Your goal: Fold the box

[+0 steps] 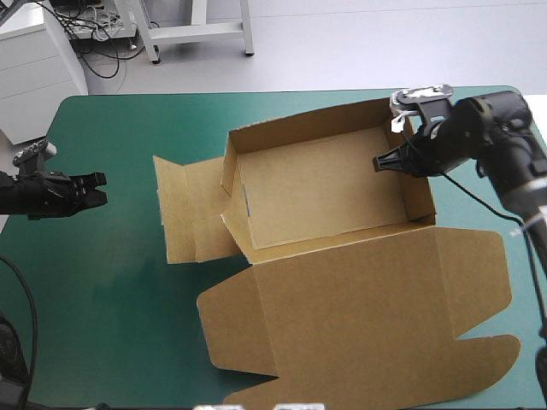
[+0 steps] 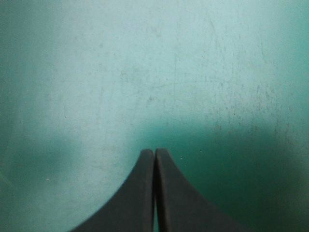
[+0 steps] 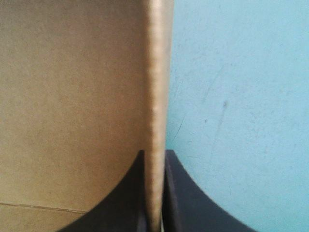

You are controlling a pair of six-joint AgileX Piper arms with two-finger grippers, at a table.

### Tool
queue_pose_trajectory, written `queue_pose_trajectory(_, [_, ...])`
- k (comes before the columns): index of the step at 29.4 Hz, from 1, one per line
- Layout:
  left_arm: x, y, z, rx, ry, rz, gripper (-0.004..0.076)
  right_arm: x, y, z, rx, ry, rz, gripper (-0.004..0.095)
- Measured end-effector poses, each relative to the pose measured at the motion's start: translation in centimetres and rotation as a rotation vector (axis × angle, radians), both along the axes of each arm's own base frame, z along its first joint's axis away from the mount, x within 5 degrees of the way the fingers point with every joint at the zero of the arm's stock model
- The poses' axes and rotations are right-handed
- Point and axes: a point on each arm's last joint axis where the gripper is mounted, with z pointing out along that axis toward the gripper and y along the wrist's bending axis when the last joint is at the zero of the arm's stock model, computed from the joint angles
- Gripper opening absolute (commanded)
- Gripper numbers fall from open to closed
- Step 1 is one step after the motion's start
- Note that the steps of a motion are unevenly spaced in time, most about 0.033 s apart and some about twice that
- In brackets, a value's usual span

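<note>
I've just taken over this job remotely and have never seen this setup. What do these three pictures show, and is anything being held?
It is a two-armed robot working on a teal-green cover. The high view looks down from behind the robot. Each of the other two pictures comes from a camera on one wrist, looking along that arm's tool. On the cover lies a brown box, an open tray with its lid flat toward the robot. The right tool is shut on the box, pinching its right wall. The left tool is shut, holds nothing, and is over bare cover.
</note>
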Motion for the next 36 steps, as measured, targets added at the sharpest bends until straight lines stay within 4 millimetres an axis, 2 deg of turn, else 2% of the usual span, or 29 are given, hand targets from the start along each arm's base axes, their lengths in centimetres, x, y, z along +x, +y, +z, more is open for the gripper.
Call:
queue_pose_trajectory(1, [0.0, 0.0, 0.0, -0.001, 0.001, -0.001, -0.0032, -2.0, -0.5, 1.9, 0.017, -0.063, 0.0, -0.0008])
queue_pose_trajectory(4, [-0.1, 0.0, 0.0, -0.001, 0.004, -0.008, -0.0032, -5.0, -1.2, 4.5, 0.048, -0.151, 0.003, -0.0008])
queue_pose_trajectory(7, [-0.1, -0.1, 0.0, 0.001, 0.005, -0.025, -0.0032, -7.3, -1.7, 6.1, 0.077, -0.217, 0.008, -0.0008])
queue_pose_trajectory(10, [-0.2, -0.2, 0.0, 0.002, 0.008, -0.036, -0.0019, -8.5, -1.8, 7.0, 0.114, -0.253, 0.019, -0.0008])
queue_pose_trajectory(13, [-0.3, -0.3, -0.1, -0.004, 0.015, -0.046, 0.0067, -8.7, -1.5, 7.3, 0.157, -0.271, 0.033, -0.0008])
queue_pose_trajectory(17, [-0.1, -1.3, -0.1, 0.015, 0.007, -0.108, 0.0309, -7.8, -0.9, 6.8, 0.185, -0.251, 0.043, -0.0008])
queue_pose_trajectory(20, [0.0, -2.4, -0.2, 0.071, -0.019, -0.236, 0.0444, -6.7, -0.6, 6.2, 0.184, -0.223, 0.043, -0.0008])
queue_pose_trajectory(30, [-0.1, -3.6, -0.3, 0.039, 0.025, -0.253, 0.046, -5.6, -0.2, 5.4, 0.188, -0.191, 0.044, -0.0008])
queue_pose_trajectory(36, [0.3, -6.1, 0.1, -0.023, -0.001, -0.307, 0.046, -4.8, -0.1, 5.0, 0.186, -0.193, 0.04, -0.0008])
